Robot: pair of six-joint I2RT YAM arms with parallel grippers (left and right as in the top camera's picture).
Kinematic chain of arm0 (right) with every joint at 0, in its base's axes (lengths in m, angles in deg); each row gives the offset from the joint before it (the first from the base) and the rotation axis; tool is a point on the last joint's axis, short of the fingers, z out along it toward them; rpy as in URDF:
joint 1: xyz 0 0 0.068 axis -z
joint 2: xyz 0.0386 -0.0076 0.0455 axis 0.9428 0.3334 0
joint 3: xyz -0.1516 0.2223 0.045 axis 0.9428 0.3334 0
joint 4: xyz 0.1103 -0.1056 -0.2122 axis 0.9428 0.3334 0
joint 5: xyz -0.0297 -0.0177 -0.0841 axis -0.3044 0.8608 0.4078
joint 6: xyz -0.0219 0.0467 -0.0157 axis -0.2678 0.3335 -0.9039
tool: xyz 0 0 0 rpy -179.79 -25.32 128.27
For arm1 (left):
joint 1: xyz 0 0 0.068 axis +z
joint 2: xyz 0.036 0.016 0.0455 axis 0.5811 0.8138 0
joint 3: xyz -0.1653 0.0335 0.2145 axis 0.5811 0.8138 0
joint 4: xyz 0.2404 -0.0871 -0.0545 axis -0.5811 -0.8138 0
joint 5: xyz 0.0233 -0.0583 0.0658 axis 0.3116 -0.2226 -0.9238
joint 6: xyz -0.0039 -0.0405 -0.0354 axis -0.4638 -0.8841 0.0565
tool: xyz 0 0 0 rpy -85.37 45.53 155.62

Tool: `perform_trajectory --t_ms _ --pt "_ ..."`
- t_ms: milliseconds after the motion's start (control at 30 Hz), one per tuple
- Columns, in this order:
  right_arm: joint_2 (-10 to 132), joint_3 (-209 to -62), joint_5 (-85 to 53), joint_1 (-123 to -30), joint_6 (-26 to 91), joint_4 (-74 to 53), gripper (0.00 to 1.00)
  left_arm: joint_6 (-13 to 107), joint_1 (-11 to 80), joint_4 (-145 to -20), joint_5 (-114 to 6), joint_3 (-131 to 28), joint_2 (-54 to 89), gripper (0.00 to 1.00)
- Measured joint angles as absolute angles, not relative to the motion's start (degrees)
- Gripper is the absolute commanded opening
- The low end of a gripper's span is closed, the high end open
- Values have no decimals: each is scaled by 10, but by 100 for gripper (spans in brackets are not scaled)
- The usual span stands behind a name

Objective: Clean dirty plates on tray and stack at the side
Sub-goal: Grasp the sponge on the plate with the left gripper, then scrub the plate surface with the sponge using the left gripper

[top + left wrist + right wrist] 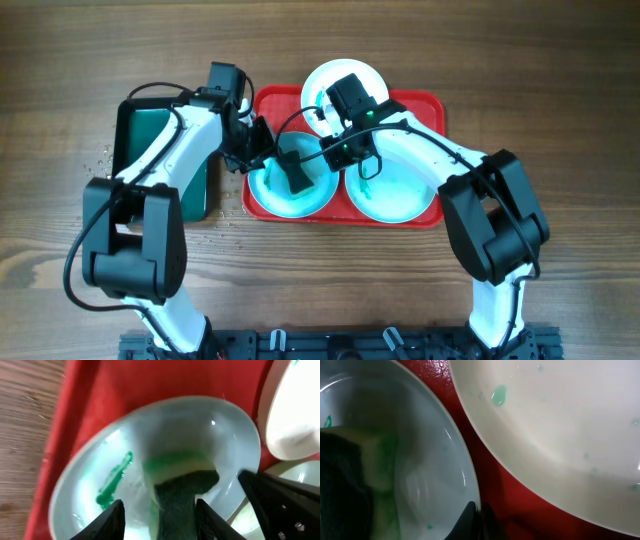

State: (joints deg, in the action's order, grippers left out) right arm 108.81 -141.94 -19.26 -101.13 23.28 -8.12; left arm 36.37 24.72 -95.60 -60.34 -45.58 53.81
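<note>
I see the left jaws open above the sponge (182, 492), which lies in the left aqua plate (95, 455) on the red tray (100, 390). The green smear (114, 482) lies just beside the sponge, toward the tray's outer edge. The right jaws are narrow, apparently pinching that plate's rim.

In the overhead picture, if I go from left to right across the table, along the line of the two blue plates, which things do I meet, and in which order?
dark green tray → red tray, left rim → left aqua plate, with the sponge on it → right aqua plate → the red tray's right rim.
</note>
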Motion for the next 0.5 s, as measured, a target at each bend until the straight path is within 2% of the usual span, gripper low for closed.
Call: perform_trajectory --t_ms 233,500 --pt "1088 -1419 -192 -1011 233 -80 5 364 196 -956 -597 -455 539 43" --pt "1088 -1419 -192 -1011 233 -79 5 364 189 -956 -597 -454 539 39"
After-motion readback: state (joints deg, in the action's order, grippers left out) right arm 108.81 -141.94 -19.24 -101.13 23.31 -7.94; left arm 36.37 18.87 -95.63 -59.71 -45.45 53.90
